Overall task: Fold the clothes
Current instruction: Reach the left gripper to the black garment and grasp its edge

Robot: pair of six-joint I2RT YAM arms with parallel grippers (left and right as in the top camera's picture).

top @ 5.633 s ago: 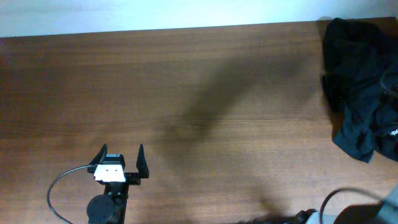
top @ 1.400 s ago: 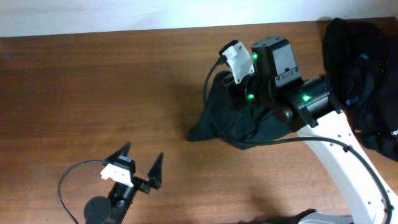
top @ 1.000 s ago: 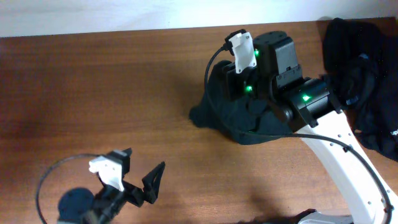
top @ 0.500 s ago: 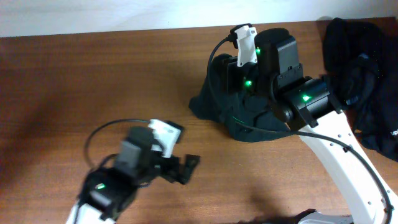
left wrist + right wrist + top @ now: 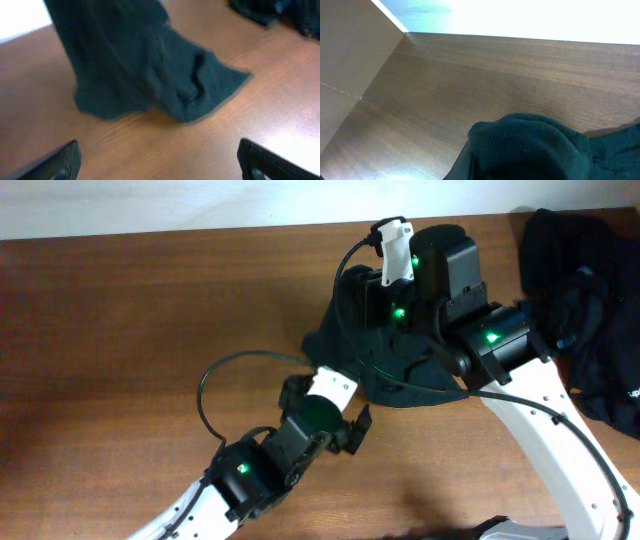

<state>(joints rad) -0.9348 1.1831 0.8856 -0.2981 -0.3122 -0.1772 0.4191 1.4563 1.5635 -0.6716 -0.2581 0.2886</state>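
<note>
Left pincer [image 5: 160, 164], wide open and empty, has the draped black soft-fabric garment [image 5: 338, 352] at one o'clock; right pincer [image 5: 383, 315] clamps its peak.

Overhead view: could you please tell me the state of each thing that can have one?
left tool: open, empty.
right tool: shut on the black garment.
black garment: held up by one part, hanging crumpled, lower edge on the table.
pile of clothes: crumpled, unfolded, at the table's right edge.
</note>
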